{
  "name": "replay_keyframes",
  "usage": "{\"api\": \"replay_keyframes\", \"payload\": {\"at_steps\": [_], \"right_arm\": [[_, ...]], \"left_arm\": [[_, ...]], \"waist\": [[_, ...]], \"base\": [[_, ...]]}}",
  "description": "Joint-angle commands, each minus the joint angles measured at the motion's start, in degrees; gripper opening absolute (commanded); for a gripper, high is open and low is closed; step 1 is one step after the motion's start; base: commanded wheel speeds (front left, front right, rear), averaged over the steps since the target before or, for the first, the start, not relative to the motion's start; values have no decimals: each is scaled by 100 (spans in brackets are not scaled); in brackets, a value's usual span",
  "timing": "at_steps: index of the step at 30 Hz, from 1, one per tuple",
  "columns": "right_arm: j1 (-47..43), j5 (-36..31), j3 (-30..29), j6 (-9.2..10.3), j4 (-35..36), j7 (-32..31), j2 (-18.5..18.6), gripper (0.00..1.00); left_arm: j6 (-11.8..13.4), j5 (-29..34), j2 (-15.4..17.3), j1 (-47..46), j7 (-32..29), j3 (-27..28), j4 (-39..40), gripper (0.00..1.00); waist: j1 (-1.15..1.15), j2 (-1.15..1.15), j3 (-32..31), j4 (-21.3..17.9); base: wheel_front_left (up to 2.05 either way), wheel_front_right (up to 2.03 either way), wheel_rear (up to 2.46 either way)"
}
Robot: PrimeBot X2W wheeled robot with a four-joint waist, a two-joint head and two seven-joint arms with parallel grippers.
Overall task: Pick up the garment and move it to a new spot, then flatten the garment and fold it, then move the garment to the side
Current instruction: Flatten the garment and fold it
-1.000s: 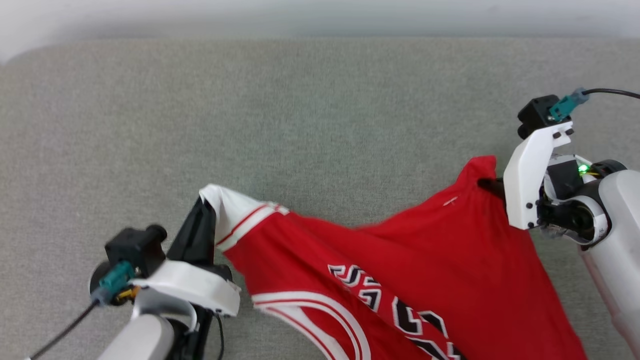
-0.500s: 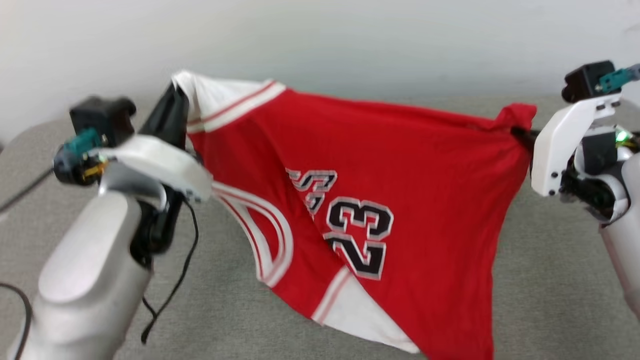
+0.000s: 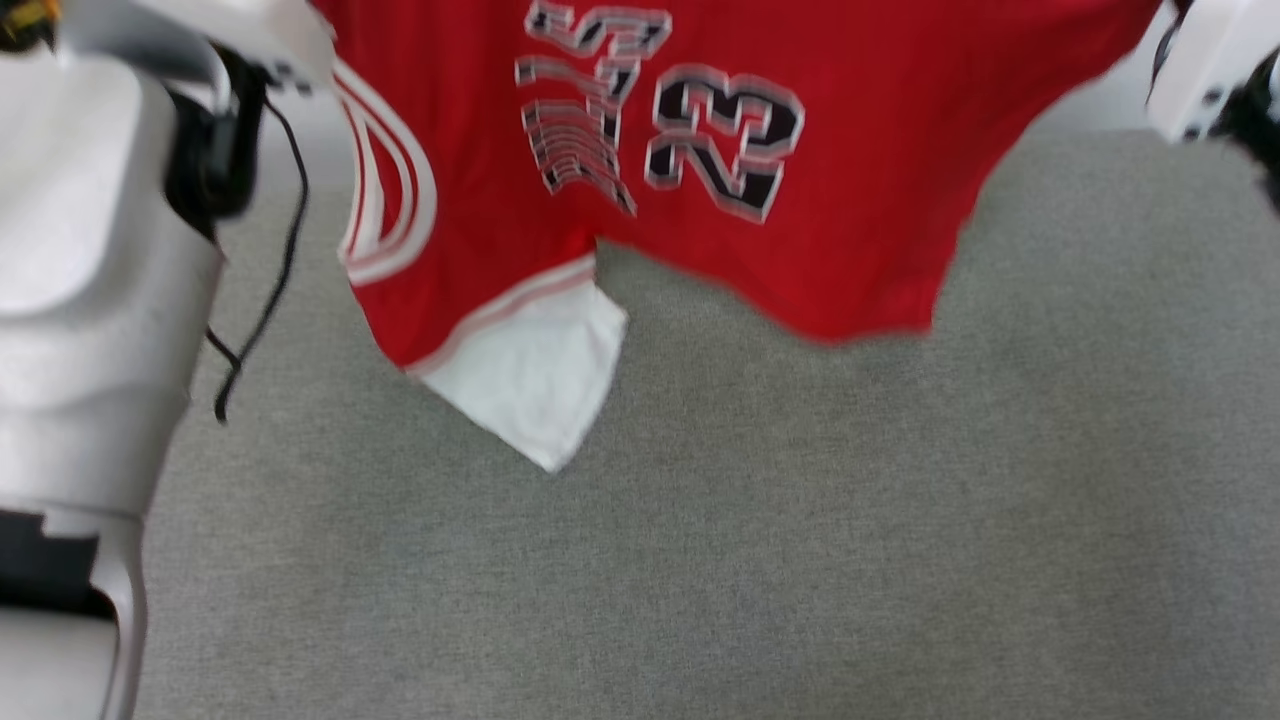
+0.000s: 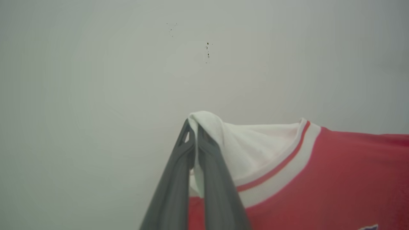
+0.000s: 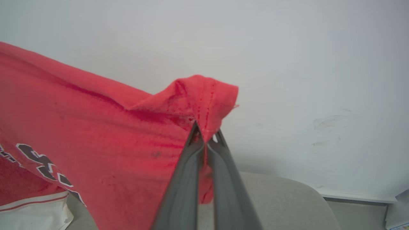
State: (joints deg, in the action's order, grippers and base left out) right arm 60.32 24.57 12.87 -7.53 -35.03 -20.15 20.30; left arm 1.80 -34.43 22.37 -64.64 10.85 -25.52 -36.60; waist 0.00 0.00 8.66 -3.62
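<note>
While the left end effector (image 4: 193,129) is clamped tight on a white sleeve (image 4: 249,150), the garment (image 3: 860,150) hangs spread in the air, clear of the grey fabric surface (image 3: 800,560) and toward its far edge. Its black "23" lettering (image 3: 720,140) faces the head camera, and a second white sleeve (image 3: 530,370) dangles lowest. At the right, the right end effector (image 5: 206,134) is pinched closed on a red corner (image 5: 204,92) of the cloth, before a pale wall (image 5: 319,64).
</note>
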Motion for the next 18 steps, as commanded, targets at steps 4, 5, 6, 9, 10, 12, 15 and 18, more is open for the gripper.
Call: {"api": "replay_keyframes", "payload": {"at_steps": [4, 5, 6, 9, 10, 12, 15, 18], "right_arm": [[732, -184, -161, 8, -231, 432, -70, 0], [881, -213, -177, 8, -277, 481, -71, 0], [1019, -249, -181, 8, -320, 566, -89, 0], [1434, -327, -187, 8, -416, 736, -115, 0], [1574, -357, -188, 8, -454, 781, -109, 0], [1851, -413, -177, 9, -532, 907, -109, 0], [2106, -460, -152, 9, -610, 1055, -117, 0], [2413, -490, -89, 9, -784, 1295, -153, 0]], "left_arm": [[-106, 156, -3, -858, 196, 43, -393, 0], [-113, 158, -10, -1019, 218, 62, -456, 0], [-135, 181, -15, -1163, 256, 85, -529, 0], [-159, 241, 4, -1591, 328, 139, -680, 0], [-156, 259, 13, -1725, 353, 158, -712, 0], [-168, 274, 21, -1948, 379, 211, -790, 0], [-182, 302, 29, -2147, 401, 246, -862, 0], [-198, 350, 10, -2358, 416, 280, -961, 0]], "waist": [[0, 0, 486, 16], [0, 0, 586, 29], [0, 0, 671, 35], [0, 0, 985, 42], [0, 0, 1097, 45], [0, 0, 1313, 44], [0, 0, 1527, 42], [0, 0, 1772, 33]], "base": [[0, 0, 0], [0, 0, 0], [0, 0, 0], [0, 0, 0], [0, 0, 0], [0, 0, 0], [0, 0, 0], [0, 0, 0]]}}
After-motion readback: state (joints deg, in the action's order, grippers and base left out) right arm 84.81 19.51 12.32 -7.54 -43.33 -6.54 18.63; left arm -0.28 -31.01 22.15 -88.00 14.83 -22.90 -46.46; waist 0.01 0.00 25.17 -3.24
